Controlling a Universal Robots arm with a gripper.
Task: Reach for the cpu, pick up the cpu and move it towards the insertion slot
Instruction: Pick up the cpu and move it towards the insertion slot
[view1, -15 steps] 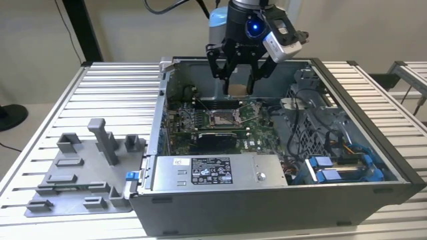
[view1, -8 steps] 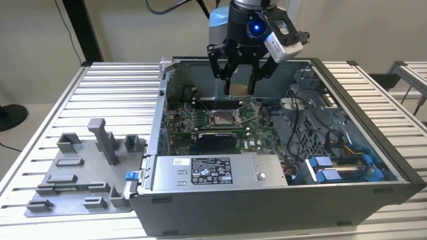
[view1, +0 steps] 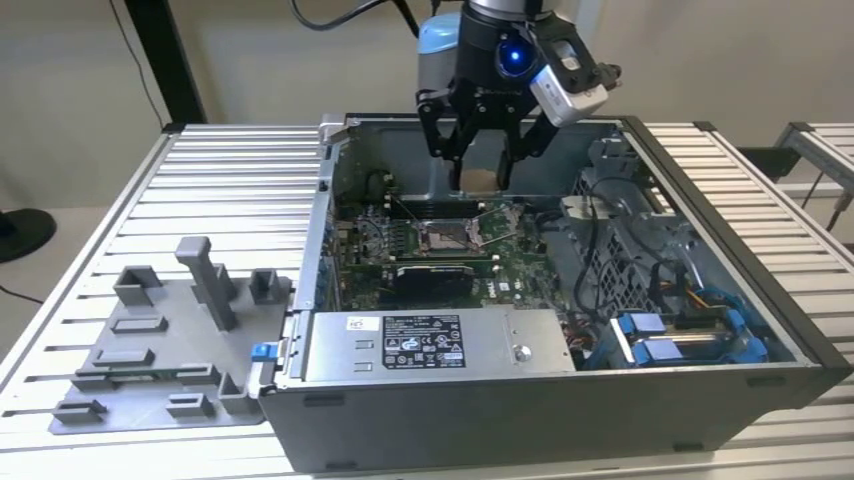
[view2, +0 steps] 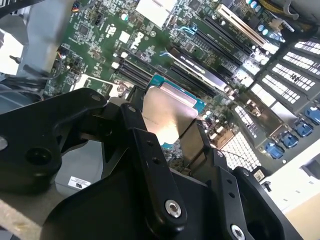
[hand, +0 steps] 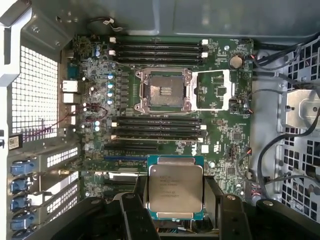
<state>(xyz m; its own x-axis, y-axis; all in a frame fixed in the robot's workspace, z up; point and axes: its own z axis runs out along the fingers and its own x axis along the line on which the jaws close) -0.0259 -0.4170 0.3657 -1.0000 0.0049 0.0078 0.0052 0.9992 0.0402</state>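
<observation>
The gripper hangs above the open computer case with its black fingers clamped on the cpu, which is lifted clear of the green motherboard. In both wrist views the chip's pale silver face shows between the fingers. The insertion slot, a shiny metal frame with a dark centre, lies on the board well apart from the held chip. Outside the case, on the exterior view's left, grey fixture blocks stand on the slatted table.
</observation>
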